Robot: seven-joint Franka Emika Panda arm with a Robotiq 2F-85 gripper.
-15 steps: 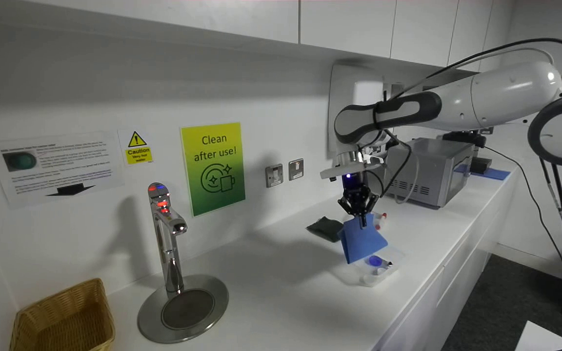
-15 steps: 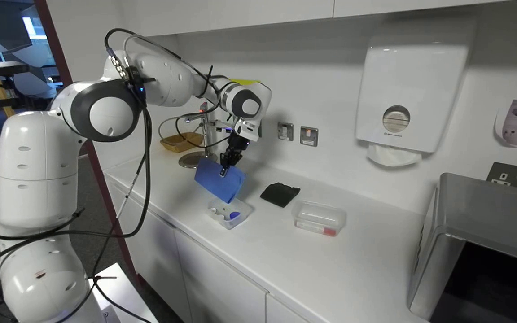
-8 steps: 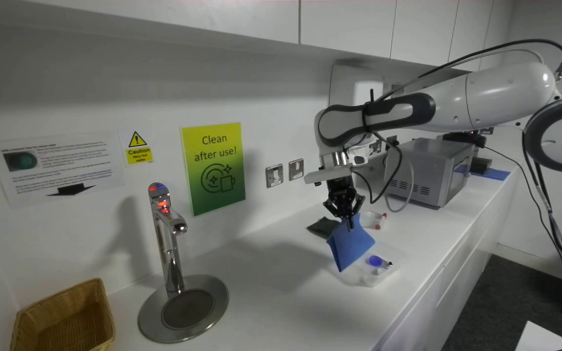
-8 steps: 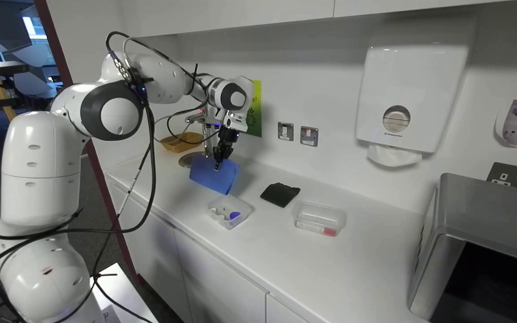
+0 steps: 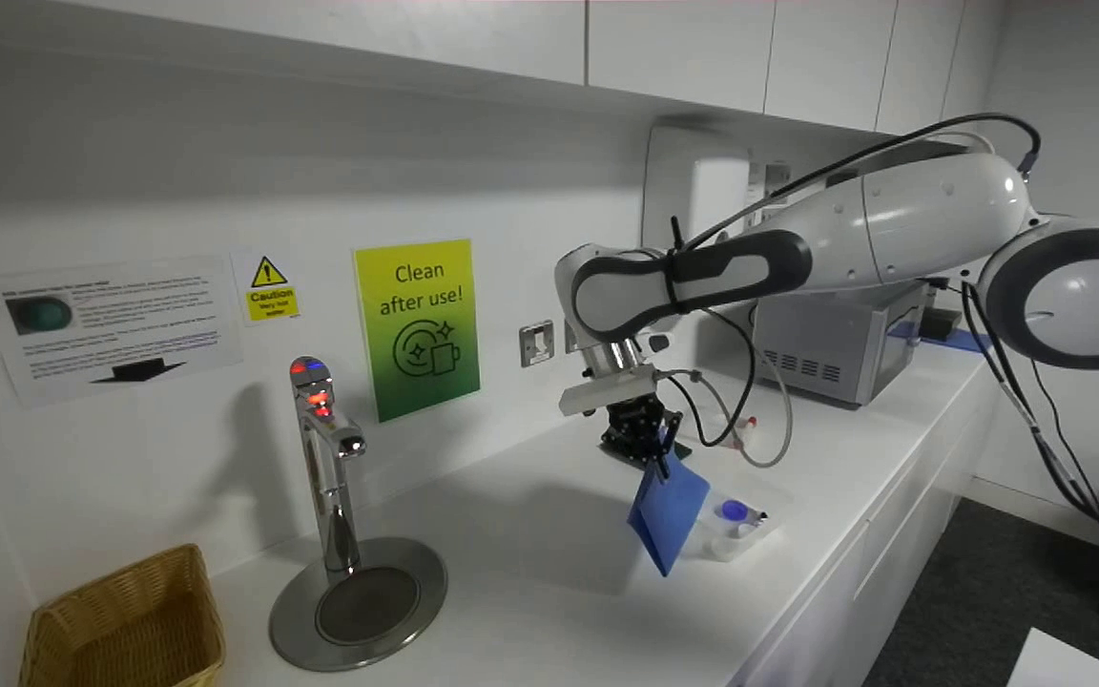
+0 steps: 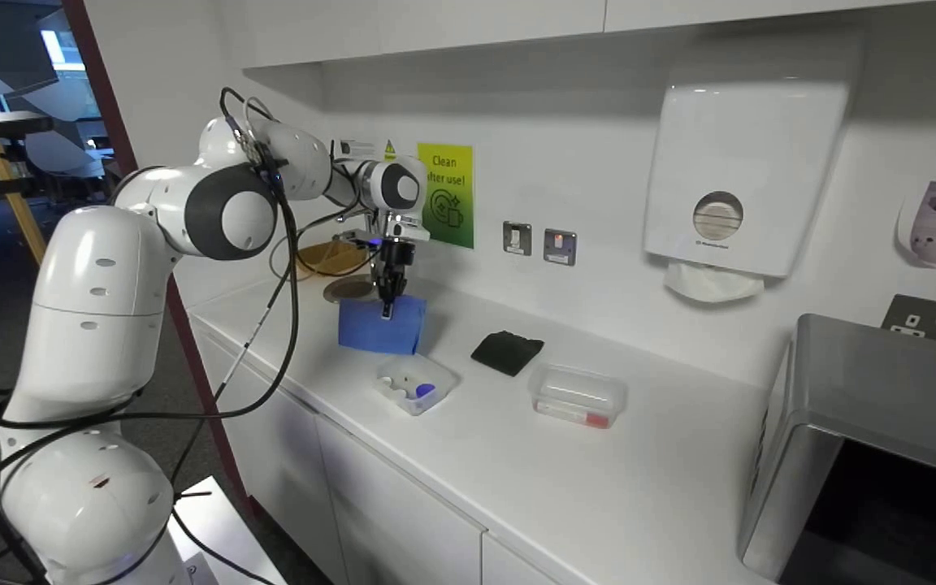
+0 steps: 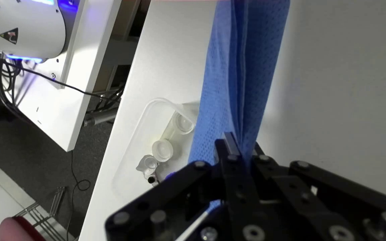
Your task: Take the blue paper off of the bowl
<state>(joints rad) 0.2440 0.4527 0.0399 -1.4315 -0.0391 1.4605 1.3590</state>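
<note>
blue paper [image 6: 366,331] hangs pinched in the claw [image 6: 387,311], left of center in an exterior view, just beside the plastic bowl [image 6: 442,376]; removal looks done, and next likely comes lowering and release onto the desk [image 6: 598,487].

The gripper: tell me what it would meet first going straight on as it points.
Pointing mostly down, the gripper would probably meet the white counter, the hanging edge of the blue paper it holds landing first. Depth is unclear, so it might brush the clear tub beside that line.
</note>
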